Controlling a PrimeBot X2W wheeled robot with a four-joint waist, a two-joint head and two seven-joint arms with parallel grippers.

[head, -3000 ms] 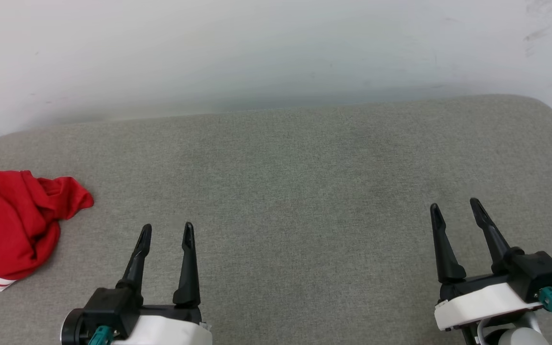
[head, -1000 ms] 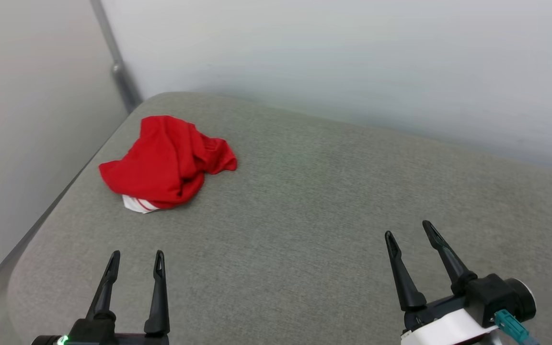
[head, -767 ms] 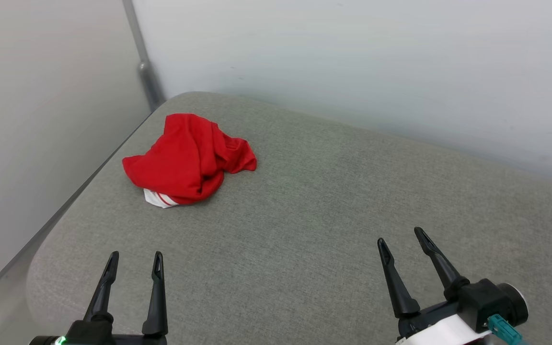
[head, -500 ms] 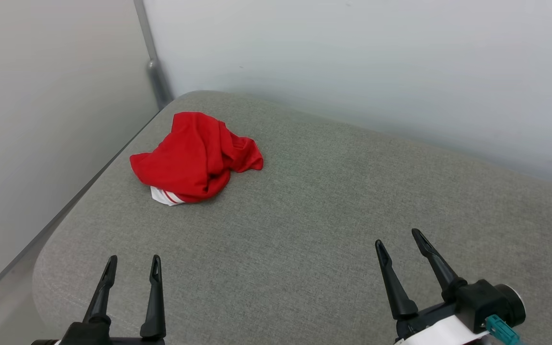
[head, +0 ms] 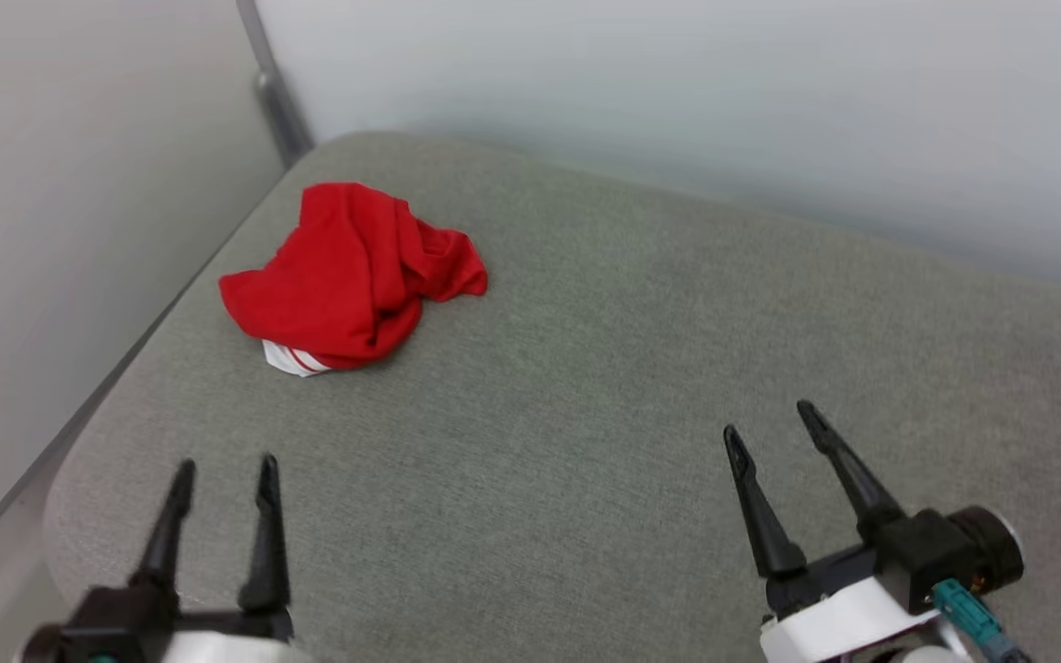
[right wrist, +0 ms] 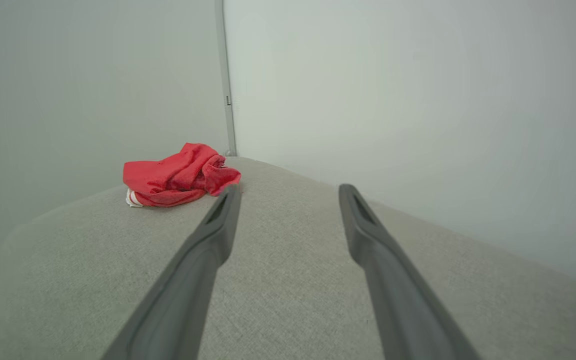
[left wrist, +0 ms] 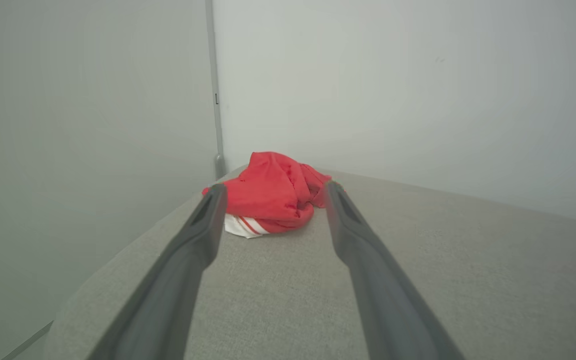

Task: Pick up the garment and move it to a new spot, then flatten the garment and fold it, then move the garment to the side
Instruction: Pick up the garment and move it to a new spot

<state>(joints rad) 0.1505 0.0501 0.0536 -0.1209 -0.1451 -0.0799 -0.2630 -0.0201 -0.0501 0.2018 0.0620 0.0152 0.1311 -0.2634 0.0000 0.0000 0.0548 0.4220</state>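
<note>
The garment [head: 346,274] lies crumpled in a red heap near the far left corner of the grey cushioned surface [head: 586,387], a white striped sleeve edge showing under its near side. In the left wrist view the garment [left wrist: 268,192] sits straight ahead, beyond the fingertips. In the right wrist view the garment [right wrist: 178,175] lies ahead and to the left. My left gripper [head: 225,470] hovers open near the front left edge, well short of the heap. My right gripper [head: 768,419] stands open at the front right with nothing between its fingers.
Pale walls close in behind and to the left, meeting at a grey corner post [head: 273,92]. The cushion's rounded left edge [head: 79,433] drops off close beside my left gripper. Bare grey fabric stretches across the middle and right.
The head camera has swung left since three seconds ago, bringing the garment and wall corner into view, then tilted a little. The garment lies as before; both grippers stay open.
</note>
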